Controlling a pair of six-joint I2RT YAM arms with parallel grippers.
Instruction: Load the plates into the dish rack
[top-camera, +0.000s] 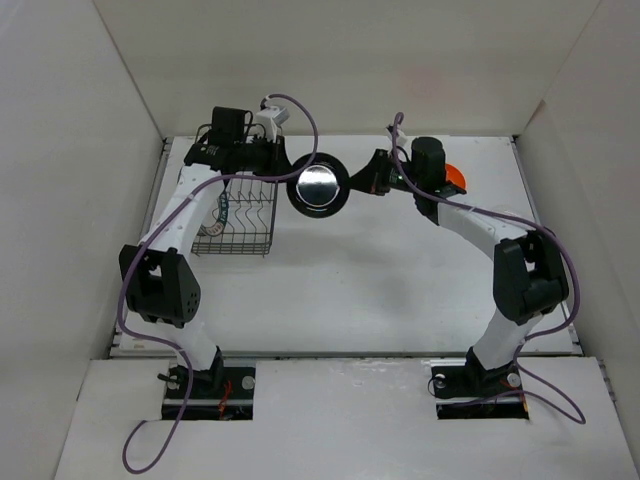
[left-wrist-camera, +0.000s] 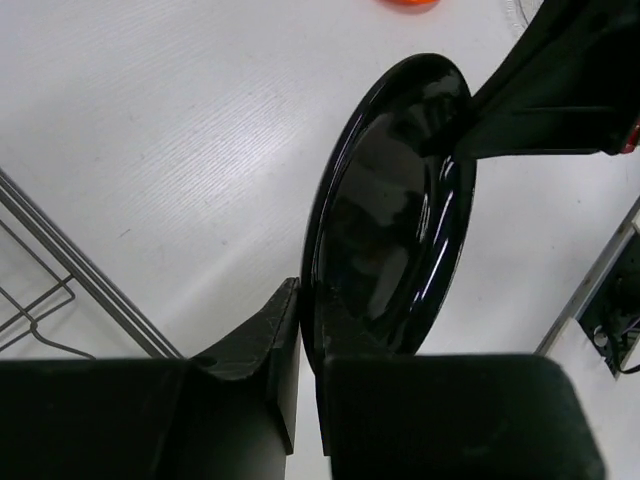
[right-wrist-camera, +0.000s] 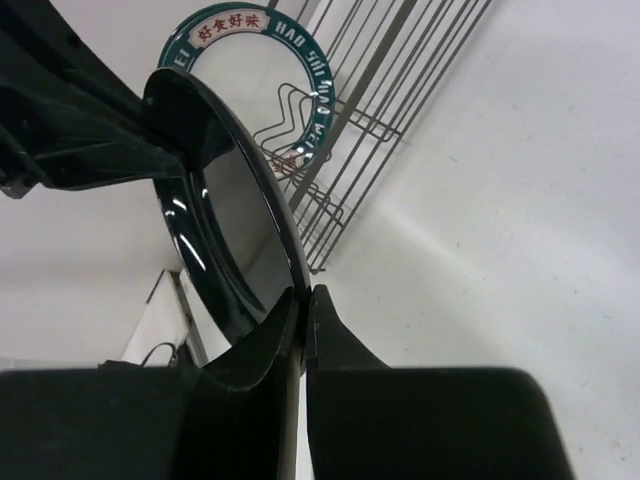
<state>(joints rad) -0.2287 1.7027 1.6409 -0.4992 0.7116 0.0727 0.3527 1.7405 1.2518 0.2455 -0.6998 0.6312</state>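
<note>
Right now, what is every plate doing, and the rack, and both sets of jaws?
black plate: up off the table, pinched at opposite rims by both arms.
left jaws: shut on the black plate.
right jaws: shut on the black plate.
green-rimmed plate: standing on edge in the dish rack.
dish rack: sitting on the table, holding the green-rimmed plate.
orange plate: lying on the table, partly hidden behind the right arm.

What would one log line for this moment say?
left gripper: shut on glossy black round plate | right gripper: shut on it | dark wire dish rack: green-rimmed white plate inside
</note>
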